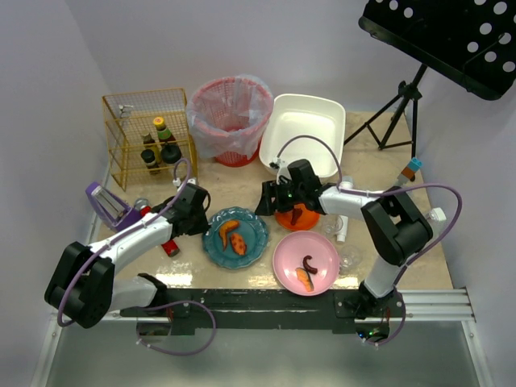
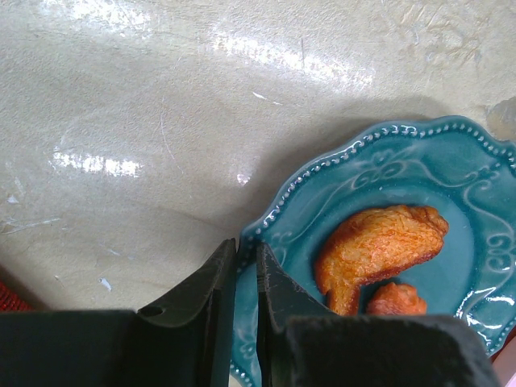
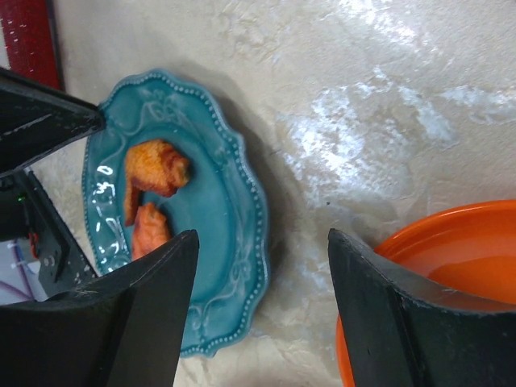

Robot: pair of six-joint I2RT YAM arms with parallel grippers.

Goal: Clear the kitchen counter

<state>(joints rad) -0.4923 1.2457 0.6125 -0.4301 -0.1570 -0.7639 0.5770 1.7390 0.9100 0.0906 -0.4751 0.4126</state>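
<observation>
The beige marbled kitchen counter [image 1: 234, 184] holds a teal plate [image 1: 235, 239] with two fried pieces [image 1: 234, 239], a pink plate [image 1: 305, 263] with food scraps, and an orange bowl [image 1: 297, 218]. My left gripper [image 1: 203, 219] is shut on the teal plate's left rim; the left wrist view shows the rim [image 2: 274, 211] pinched between its jaws [image 2: 247, 256]. My right gripper [image 1: 266, 201] is open and empty, between the teal plate [image 3: 218, 242] and the orange bowl [image 3: 451, 258], just above the counter [image 3: 387, 121].
A white tub [image 1: 302, 133], a pink lined bin [image 1: 231, 119] and a yellow wire basket [image 1: 149, 137] of bottles stand at the back. A purple object [image 1: 109, 205] and red item [image 1: 169, 246] lie left. A clear glass [image 1: 351, 254], small bottle [image 1: 411, 171] and tripod [image 1: 399, 113] are right.
</observation>
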